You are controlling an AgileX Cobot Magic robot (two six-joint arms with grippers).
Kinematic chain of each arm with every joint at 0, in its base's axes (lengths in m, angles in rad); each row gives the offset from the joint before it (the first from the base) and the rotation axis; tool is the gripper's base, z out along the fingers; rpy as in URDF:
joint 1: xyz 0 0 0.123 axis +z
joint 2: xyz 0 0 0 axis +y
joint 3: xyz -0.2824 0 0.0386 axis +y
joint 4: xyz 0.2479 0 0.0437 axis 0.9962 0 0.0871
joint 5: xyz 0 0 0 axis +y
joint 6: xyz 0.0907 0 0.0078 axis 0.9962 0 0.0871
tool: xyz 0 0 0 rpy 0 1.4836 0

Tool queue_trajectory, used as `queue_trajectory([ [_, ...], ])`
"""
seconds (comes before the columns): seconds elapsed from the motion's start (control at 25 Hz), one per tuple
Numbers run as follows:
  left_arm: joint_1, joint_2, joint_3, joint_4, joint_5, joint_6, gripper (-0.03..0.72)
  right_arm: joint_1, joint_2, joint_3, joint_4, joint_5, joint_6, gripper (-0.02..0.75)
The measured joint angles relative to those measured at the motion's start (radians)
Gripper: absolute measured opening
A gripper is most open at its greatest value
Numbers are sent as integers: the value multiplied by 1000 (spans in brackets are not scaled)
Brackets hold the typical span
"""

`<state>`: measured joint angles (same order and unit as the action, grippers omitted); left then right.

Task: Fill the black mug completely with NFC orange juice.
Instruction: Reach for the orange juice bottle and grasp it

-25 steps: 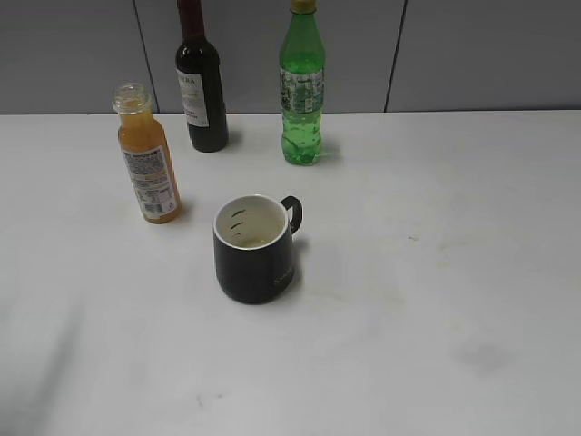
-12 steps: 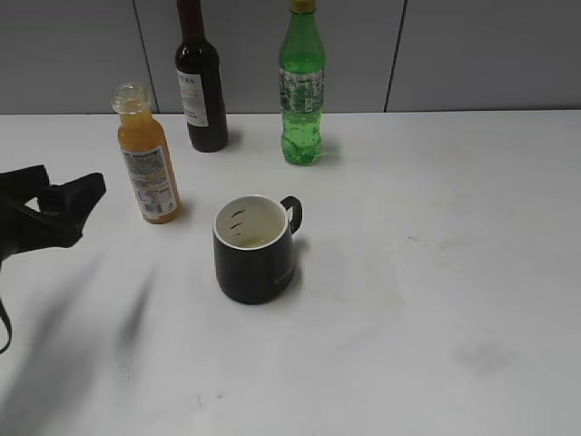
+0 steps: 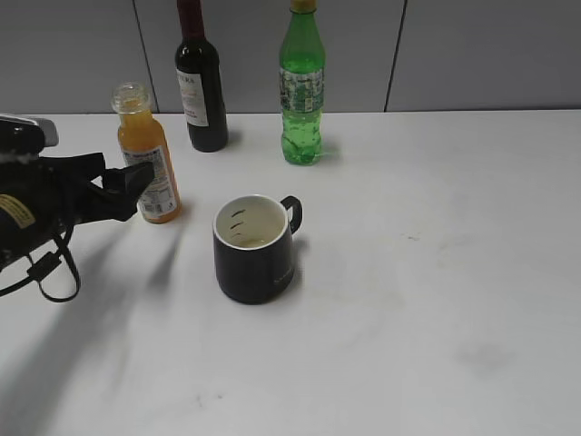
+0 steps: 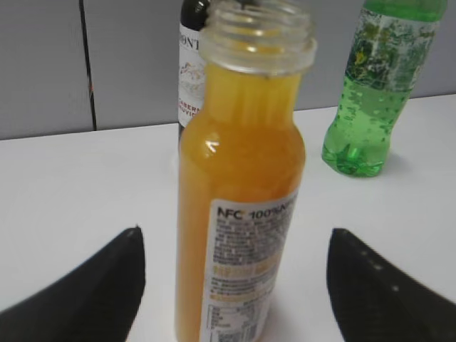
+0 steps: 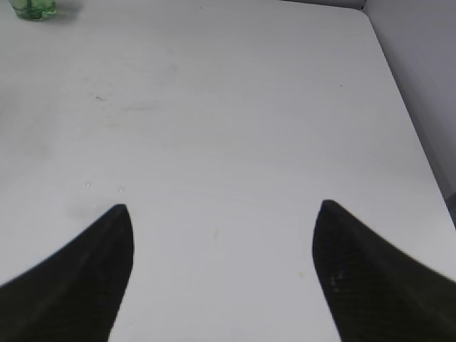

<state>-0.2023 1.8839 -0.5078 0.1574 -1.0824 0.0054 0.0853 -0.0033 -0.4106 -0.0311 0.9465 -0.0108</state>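
The left gripper [image 3: 123, 186] has its jaws apart, the NFC orange juice [image 4: 239, 206] standing upright between them, untouched, left of the black mug [image 3: 254, 247]; the right gripper's [image 5: 221, 274] jaws are apart over bare tabletop [image 5: 235, 128]

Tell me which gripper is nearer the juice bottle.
Left. The left gripper is right beside the juice bottle, jaws spread wide on either side of it but not touching. The right gripper sees mostly bare table, no juice bottle.

A white table [image 3: 436, 272], faintly smudged, spans the view; grey panelled wall [image 3: 481, 54] behind it, evenly lit.
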Motion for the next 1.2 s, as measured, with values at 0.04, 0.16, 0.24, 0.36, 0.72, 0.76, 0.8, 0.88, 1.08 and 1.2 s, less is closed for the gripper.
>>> queue_trajectory([
  [0.04, 0, 20, -21, 7, 10, 0, 610, 0, 0, 0, 0, 0, 0, 594],
  [0.16, 0, 76, -90, 23, 50, 0, 655, 0, 0, 0, 0, 0, 0, 594],
  [0.24, 0, 107, -132, 31, 69, 0, 669, 0, 0, 0, 0, 0, 0, 594],
  [0.36, 0, 140, -179, 35, 83, -5, 673, 0, 0, 0, 0, 0, 0, 594],
  [0.72, 0, 246, -298, 50, 89, -5, 671, 0, 0, 0, 0, 0, 0, 594],
  [0.76, 0, 259, -314, 55, 89, -5, 671, 0, 0, 0, 0, 0, 0, 594],
  [0.8, 0, 272, -327, 58, 89, -5, 671, 0, 0, 0, 0, 0, 0, 594],
  [0.88, 0, 300, -356, 69, 88, -5, 669, 0, 0, 0, 0, 0, 0, 594],
  [1.08, 0, 344, -398, 111, 82, -5, 619, 0, 0, 0, 0, 0, 0, 594],
  [1.2, 0, 354, -405, 122, 69, 0, 473, 0, 0, 0, 0, 0, 0, 594],
])
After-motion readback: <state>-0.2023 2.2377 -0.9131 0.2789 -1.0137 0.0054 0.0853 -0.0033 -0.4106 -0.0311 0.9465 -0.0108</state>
